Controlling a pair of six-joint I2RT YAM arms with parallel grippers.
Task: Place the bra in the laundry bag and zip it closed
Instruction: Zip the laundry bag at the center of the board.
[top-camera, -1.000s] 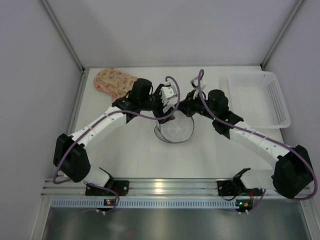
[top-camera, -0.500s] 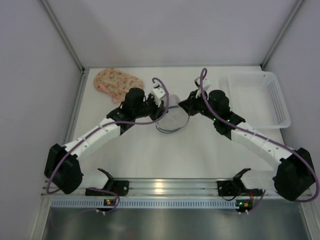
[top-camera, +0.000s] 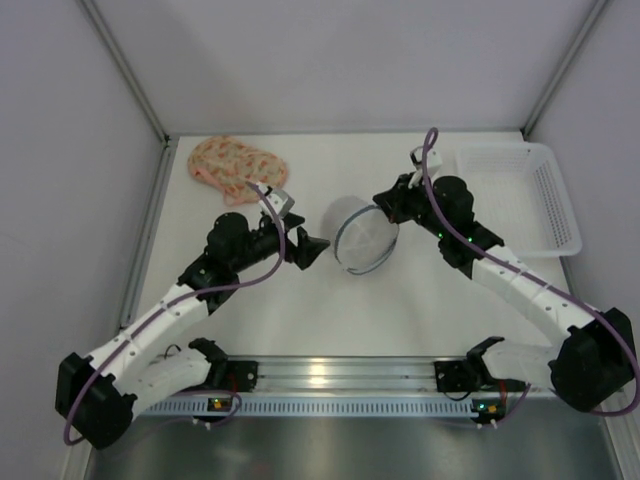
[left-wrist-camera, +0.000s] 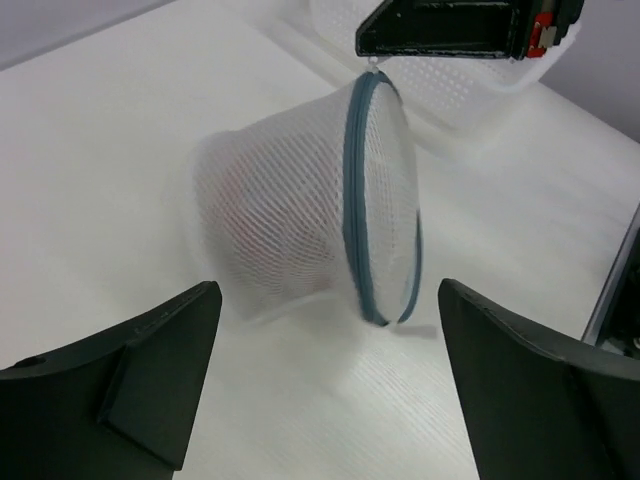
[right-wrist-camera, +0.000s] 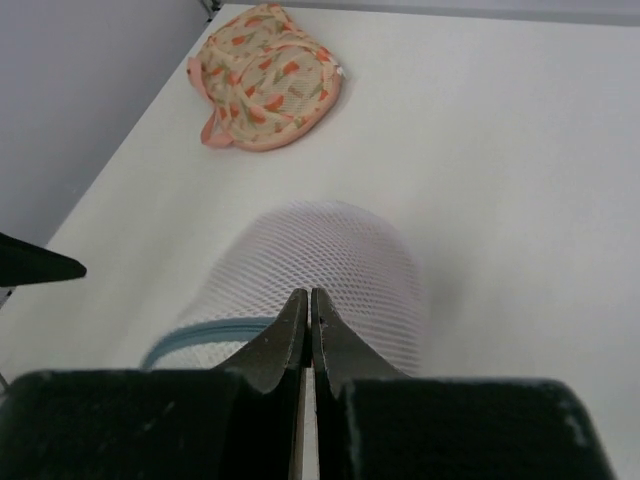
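**Bra-to-Gripper Relation Before Pickup**

**Task object.** The bra (top-camera: 235, 167) lies flat on the table (top-camera: 300, 310) in the far-left corner. It is outside the laundry bag (top-camera: 362, 235) and well apart from it. Its long axis runs roughly along the far edge, slanting a little toward the near right.

**Left gripper.** The left gripper (top-camera: 308, 247) hangs just left of the bag with its jaws spread wide and nothing between them. The left wrist view shows both fingers clear of the mesh. The gripper points rightward at the bag, so the bra sits behind it, to the far left — the wrist must turn away from the bag to reach it.

**Right gripper.** The right gripper (top-camera: 388, 205) is fully closed. It pinches the top of the bag's zip ring (left-wrist-camera: 352, 180), apparently at the small pull tab. The bag hangs tilted from that grip, with the ring standing near upright and the mesh body behind it toward the far side. Whether the zip is open cannot be told from these views.

**Arm selection.** The left arm is nearer the bra and is the only free one. The right arm is on the other side of the bag from the bra and is occupied. The basket (top-camera: 520, 200) at the far right plays no part.

**Judgement.** The bra is not yet loaded, so the task stands at an early stage. The coming move likely calls for a left-gripper reach to the bag's ring, beside the right gripper.
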